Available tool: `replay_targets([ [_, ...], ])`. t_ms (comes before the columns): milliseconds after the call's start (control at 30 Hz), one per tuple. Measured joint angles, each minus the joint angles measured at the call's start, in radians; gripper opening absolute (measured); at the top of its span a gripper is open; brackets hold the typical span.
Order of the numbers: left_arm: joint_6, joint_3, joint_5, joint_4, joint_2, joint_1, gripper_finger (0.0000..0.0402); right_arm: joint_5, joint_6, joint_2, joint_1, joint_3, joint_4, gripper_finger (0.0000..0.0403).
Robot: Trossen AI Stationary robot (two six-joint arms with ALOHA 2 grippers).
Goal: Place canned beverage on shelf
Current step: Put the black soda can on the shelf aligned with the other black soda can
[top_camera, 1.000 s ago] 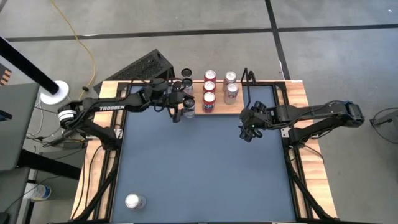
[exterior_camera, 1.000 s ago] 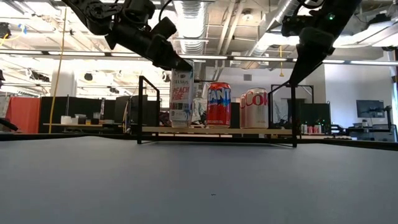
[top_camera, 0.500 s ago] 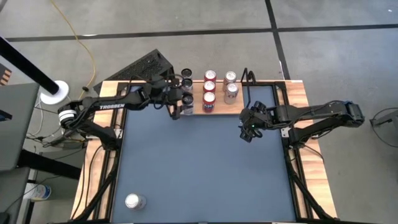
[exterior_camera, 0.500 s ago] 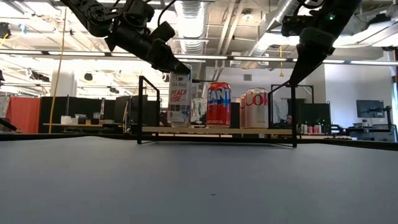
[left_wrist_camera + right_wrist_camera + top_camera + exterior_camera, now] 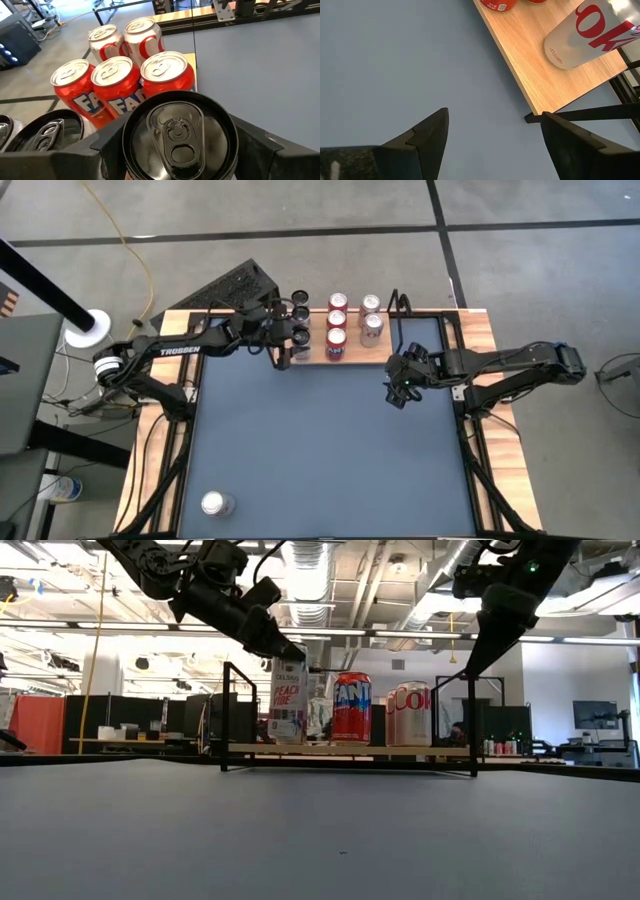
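Contact looks close: the tall can (image 5: 287, 700), pinched by the left gripper (image 5: 287, 343), has shifted slightly sideways from a second ago and now hangs tilted over the left end of the shelf (image 5: 420, 749), beside the red cans (image 5: 117, 82), so release seems near. The right gripper (image 5: 400, 390) waits with fingers spread over the dark-blue table (image 5: 330, 450) by the shelf's right end. Another can (image 5: 216, 503) stands near the table's front left corner; a lit workshop lies beyond.
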Motion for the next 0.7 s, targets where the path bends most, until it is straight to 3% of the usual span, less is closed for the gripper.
replay_targets([
  [700, -0.031, 0.0, -0.009, 0.051, 0.051, 0.004, 0.0255, -0.024, 0.0, 0.0, 0.009, 0.0, 0.001, 0.0301],
])
